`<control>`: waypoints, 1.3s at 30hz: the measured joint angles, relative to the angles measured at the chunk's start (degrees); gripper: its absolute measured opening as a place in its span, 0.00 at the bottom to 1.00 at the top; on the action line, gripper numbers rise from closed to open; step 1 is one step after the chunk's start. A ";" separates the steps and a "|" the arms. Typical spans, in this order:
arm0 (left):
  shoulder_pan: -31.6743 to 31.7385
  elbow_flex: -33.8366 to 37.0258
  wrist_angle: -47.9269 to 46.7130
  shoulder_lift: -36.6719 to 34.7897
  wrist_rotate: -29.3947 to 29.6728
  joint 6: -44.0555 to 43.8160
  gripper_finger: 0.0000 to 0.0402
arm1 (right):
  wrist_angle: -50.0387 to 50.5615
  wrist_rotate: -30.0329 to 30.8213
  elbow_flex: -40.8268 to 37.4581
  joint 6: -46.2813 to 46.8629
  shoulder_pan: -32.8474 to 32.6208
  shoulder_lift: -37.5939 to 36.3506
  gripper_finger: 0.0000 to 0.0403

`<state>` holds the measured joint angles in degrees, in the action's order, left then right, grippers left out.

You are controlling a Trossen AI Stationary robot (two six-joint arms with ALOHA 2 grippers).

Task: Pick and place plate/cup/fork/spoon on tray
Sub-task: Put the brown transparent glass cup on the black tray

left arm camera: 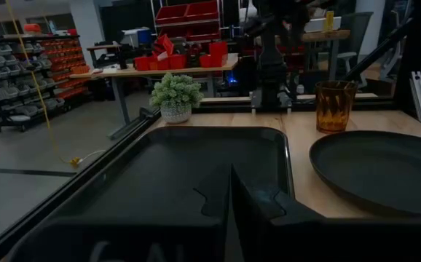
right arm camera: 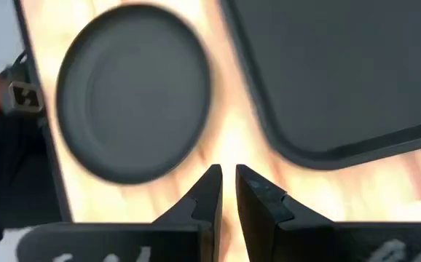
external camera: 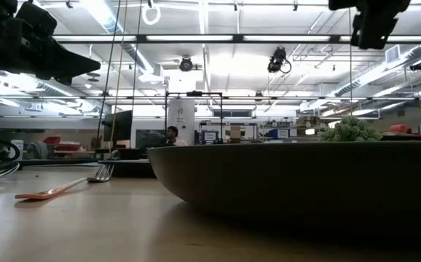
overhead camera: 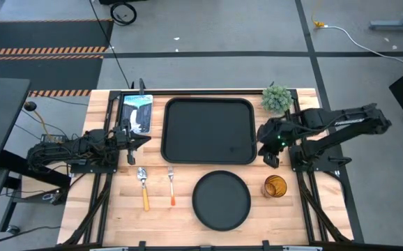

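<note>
Tray (overhead camera: 209,130): empty, mid-desk.
Plate (overhead camera: 221,201), cup (overhead camera: 275,186), fork (overhead camera: 171,185), spoon (overhead camera: 143,187): on the desk (overhead camera: 111,216) beside it.
Left hand (overhead camera: 136,140): closed, empty, left of tray.
Right hand (overhead camera: 270,157): nearly closed, empty, near tray's right edge.

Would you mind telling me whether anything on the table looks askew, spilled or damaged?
Nothing stands out: the tray lies square, the cup upright, and the plate, fork and spoon lie flat.

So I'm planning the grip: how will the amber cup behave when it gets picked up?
The cup stands upright on the bare table, near the plate. It looks like patterned translucent plastic or glass, so probably rigid and a bit slippery. Being taller than wide, it may tip if nudged.
</note>
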<state>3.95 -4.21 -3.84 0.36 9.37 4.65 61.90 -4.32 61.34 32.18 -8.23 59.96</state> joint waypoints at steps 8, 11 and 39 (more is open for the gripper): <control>0.00 0.00 0.00 0.00 0.02 0.02 0.06 | 3.98 0.55 2.68 12.04 -12.66 5.04 0.08; 0.00 0.00 -0.01 0.00 0.00 0.01 0.06 | 6.70 -1.44 4.00 17.55 -15.66 7.81 0.07; 0.00 0.00 0.00 0.00 0.00 0.00 0.06 | 20.92 3.23 9.46 10.43 -20.48 22.67 0.41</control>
<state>3.95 -4.21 -3.84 0.36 9.37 4.64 82.82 -1.09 70.81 42.61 -28.71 82.63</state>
